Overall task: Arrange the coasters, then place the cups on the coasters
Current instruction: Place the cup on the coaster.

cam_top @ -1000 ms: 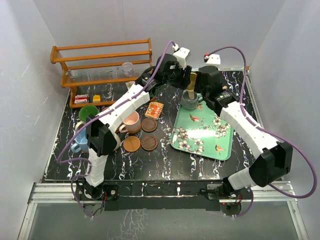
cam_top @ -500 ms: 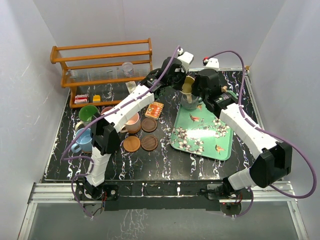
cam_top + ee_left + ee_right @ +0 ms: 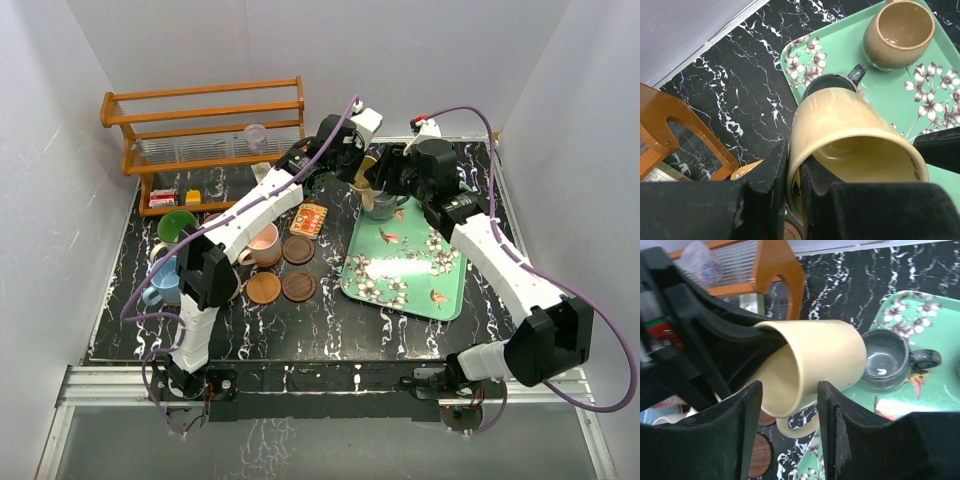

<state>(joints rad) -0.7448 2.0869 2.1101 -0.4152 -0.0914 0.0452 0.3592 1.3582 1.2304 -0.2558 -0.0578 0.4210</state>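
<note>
Pale yellow glazed ceramic mug [image 3: 850, 135] aloft over the green flowered tray [image 3: 880, 92], rim pinched in the closed left claw [image 3: 792, 172]; right claw [image 3: 788, 397] parted beside it, seemingly clear. Looks stiff, slick, breakable: grip rim or handle.

No lettering, number or brand can be read in any view. The red-and-white packet [image 3: 162, 198] and the yellow packet [image 3: 193, 196] at the foot of the wooden rack [image 3: 200, 110] are too small for any print to be made out. The small dark marks near the rim of the yellow mug [image 3: 850, 135], seen from the left wrist, are too blurred to read.
</note>
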